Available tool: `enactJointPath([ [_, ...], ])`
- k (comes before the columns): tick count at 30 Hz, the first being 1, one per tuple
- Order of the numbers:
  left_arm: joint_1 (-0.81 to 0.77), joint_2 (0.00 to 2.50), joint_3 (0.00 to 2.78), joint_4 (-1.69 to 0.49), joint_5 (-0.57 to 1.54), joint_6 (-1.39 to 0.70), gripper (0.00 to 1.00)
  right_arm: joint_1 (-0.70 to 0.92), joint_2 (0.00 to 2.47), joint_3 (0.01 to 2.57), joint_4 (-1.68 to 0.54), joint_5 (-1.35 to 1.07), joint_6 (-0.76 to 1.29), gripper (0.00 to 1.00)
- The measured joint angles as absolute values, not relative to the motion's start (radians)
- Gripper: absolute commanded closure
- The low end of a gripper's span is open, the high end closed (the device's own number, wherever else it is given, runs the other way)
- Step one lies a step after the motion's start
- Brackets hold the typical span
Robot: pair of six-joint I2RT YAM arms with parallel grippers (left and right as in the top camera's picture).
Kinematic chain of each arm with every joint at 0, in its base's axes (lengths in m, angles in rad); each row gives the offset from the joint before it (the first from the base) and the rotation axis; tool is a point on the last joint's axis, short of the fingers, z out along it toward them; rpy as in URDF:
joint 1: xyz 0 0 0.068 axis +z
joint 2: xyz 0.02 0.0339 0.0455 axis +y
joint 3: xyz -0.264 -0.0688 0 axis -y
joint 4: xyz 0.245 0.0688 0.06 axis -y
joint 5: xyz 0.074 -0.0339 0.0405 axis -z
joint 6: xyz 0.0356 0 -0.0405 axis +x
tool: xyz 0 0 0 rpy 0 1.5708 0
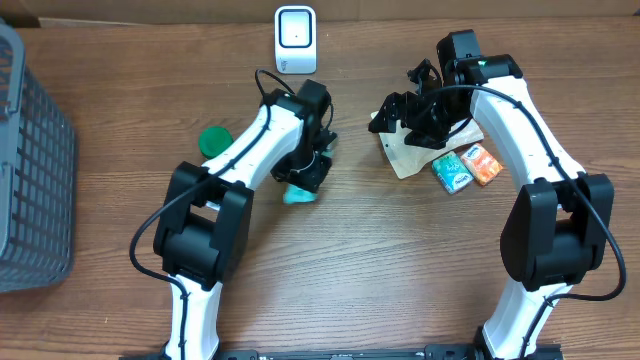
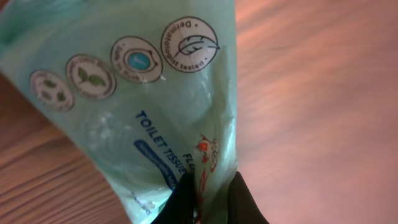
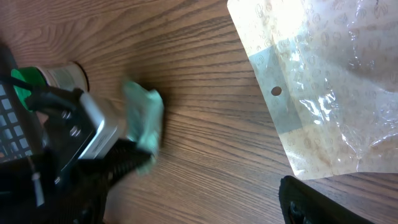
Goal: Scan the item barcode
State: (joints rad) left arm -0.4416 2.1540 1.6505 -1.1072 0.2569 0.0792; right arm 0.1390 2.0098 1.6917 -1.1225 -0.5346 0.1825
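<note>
The left arm (image 1: 262,135) hides most of the pack (image 1: 297,195). At nine o'clock the edge cuts the basket (image 1: 35,150).

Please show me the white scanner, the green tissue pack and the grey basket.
White boxy plastic scanner (image 1: 295,38), overhead view, its front face.
Pale green soft tissue pack (image 2: 155,106), left wrist view, printed wrapper.
Grey plastic mesh basket (image 1: 40,170), overhead view, its latticed wall.

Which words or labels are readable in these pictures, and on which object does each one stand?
"TOILET TISSUE": blue print on the green pack.
"Dermatologist tested": round badge on the same pack.
Its other badges, the teal packet and the orange packet: too small to read.
</note>
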Motion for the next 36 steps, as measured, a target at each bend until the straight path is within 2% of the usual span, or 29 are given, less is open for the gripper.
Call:
enactJointPath([
  [1, -0.421, 2.15, 1.651, -1.103, 0.419, 0.117, 0.96, 0.139, 2.01, 1.692, -1.122, -0.535, 0.183, 0.14],
  [6, -0.319, 2.145, 1.631, -1.115, 0.912, 0.241, 0.96, 0.139, 2.01, 1.692, -1.122, -0.535, 0.183, 0.14],
  [10, -0.236, 2.136, 1.494, -1.002, 1.117, 0.266, 0.96, 0.139, 2.01, 1.692, -1.122, -0.535, 0.183, 0.14],
  [13, -0.178, 2.134, 1.386, -0.901, 1.163, 0.254, 0.96, 0.139, 2.01, 1.692, -1.121, -0.535, 0.183, 0.14],
  [19, -0.097, 2.134, 1.274, -0.78, 1.058, 0.133, 0.95, 0.139, 2.01, 1.692, -1.118, -0.535, 0.183, 0.14],
  [23, -0.099, 2.134, 1.278, -0.805, 0.988, 0.096, 0.79, 0.139, 2.01, 1.692, -1.115, -0.535, 0.182, 0.14],
  [24, -0.102, 2.134, 1.289, -0.831, 0.956, 0.088, 0.72, 0.139, 2.01, 1.692, -1.113, -0.534, 0.183, 0.14],
  [30, -0.105, 2.132, 1.427, -0.998, 0.775, 0.068, 0.5, 0.139, 2.01, 1.692, -1.105, -0.535, 0.183, 0.14],
  [36, -0.167, 2.096, 1.552, -1.114, 0.525, 0.061, 0.45, 0.139, 2.01, 1.692, -1.103, -0.53, 0.183, 0.13],
])
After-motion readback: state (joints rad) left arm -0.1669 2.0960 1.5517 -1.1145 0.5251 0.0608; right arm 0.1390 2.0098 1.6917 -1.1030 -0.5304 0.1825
